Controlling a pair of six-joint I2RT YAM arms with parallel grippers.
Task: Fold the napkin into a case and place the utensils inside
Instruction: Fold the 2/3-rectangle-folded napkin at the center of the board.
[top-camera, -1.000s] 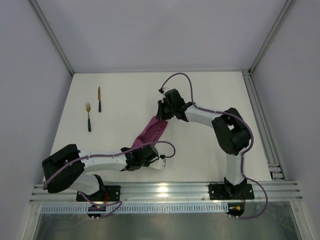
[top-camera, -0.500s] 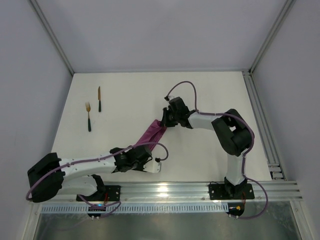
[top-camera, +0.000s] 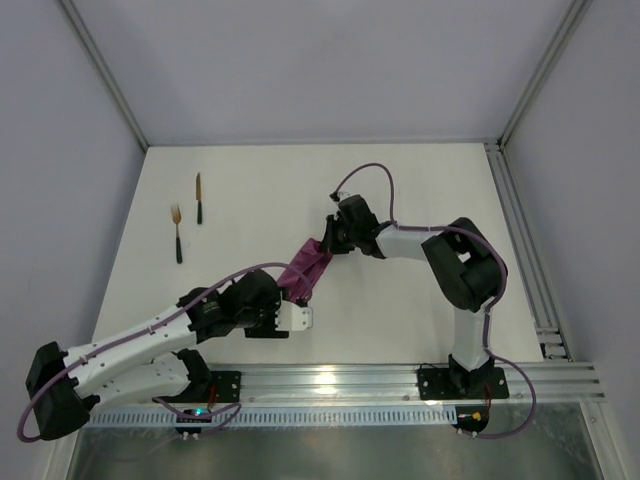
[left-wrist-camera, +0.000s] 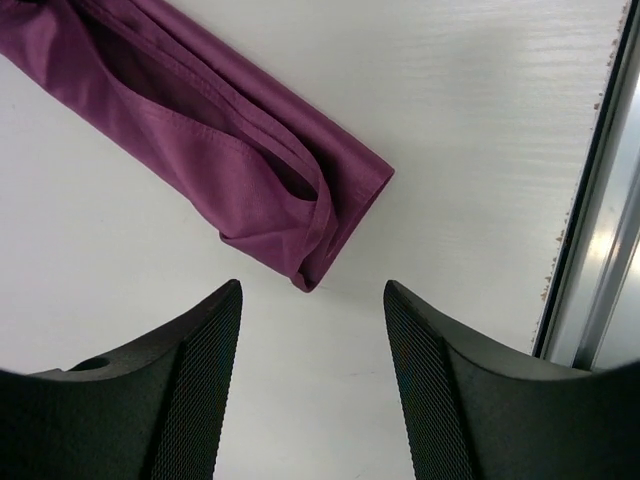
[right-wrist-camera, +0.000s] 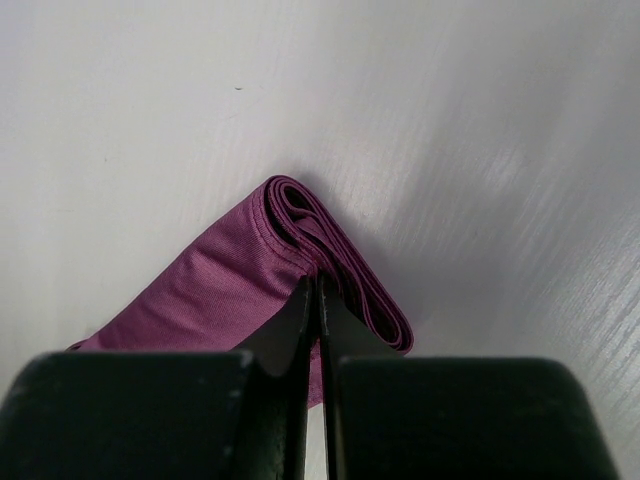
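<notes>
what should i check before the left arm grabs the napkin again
1. right gripper shut on the napkin at its far end: ok
2. left gripper open for a grasp: ok
3. napkin's near end inside the left gripper: not ok, it lies just ahead of the tips
4. fold finished: not ok, it is a rumpled strip with loose layers at the near end
5. fork and knife out of both arms' way: ok, they lie at the far left, apart from the napkin
</notes>
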